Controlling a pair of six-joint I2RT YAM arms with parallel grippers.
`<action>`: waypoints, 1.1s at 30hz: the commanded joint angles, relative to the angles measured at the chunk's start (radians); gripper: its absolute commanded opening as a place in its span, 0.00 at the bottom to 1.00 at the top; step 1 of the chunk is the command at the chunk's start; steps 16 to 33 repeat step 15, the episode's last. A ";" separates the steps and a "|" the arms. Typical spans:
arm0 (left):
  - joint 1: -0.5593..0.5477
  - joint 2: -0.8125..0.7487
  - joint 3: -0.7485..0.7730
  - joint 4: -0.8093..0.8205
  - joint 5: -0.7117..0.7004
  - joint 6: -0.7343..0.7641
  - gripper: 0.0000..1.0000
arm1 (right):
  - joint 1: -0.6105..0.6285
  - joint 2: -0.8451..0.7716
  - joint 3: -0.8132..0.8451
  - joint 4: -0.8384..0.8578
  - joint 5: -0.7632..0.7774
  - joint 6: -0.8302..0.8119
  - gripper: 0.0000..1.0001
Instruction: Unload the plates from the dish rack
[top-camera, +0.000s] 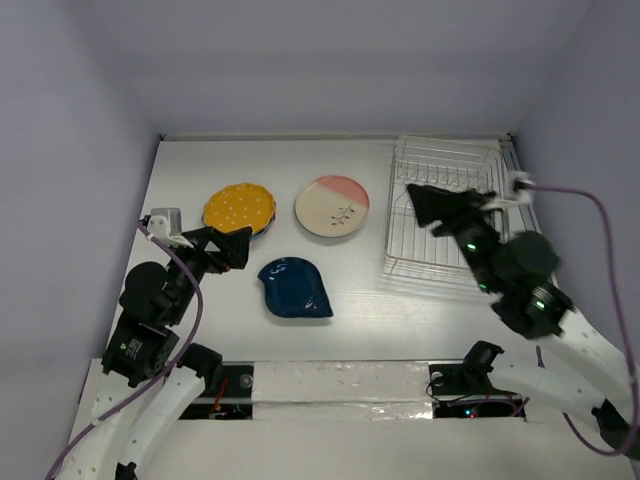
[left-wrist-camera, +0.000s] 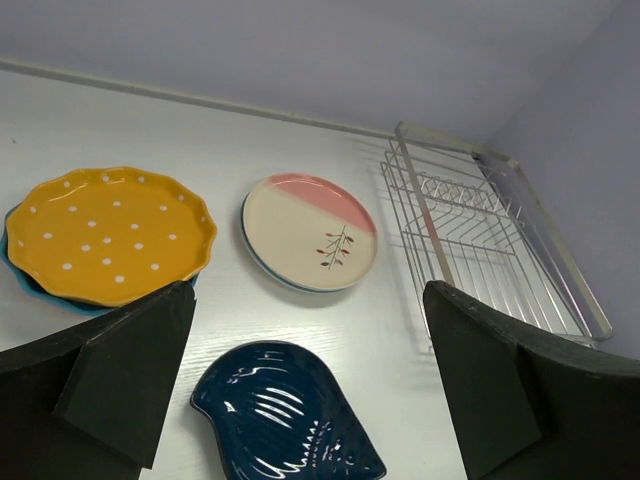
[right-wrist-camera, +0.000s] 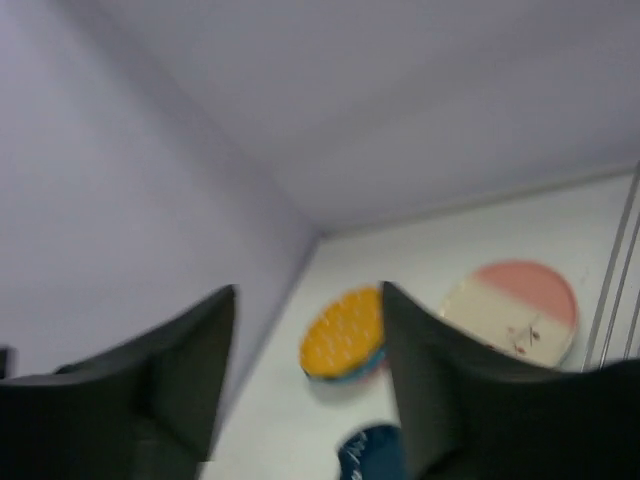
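The right wrist view is blurred. It shows the right fingers (right-wrist-camera: 170, 390) partly apart with nothing between them. From above they hang over the dish rack (top-camera: 400, 262) at the tabletop's (left-wrist-camera: 150, 130) right rear, and the arm covers part of its floor. Of the light blue plate (left-wrist-camera: 25, 288), only a thin rim shows under the yellow-orange dotted plate (left-wrist-camera: 108, 235). The cream-and-pink plate (left-wrist-camera: 308, 232) lies beside them. The dark blue leaf-shaped plate (left-wrist-camera: 285, 425) is cut off at the frame's bottom. The left fingers (left-wrist-camera: 130, 370) gape wide and hold nothing.
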 joint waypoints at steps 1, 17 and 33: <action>0.002 0.011 0.058 0.079 0.025 0.009 0.99 | 0.007 -0.212 -0.067 -0.074 0.189 -0.131 0.72; 0.002 0.014 0.039 0.150 0.006 0.018 0.99 | 0.007 -0.467 -0.164 -0.160 0.353 -0.157 1.00; 0.002 0.014 0.039 0.150 0.006 0.018 0.99 | 0.007 -0.467 -0.164 -0.160 0.353 -0.157 1.00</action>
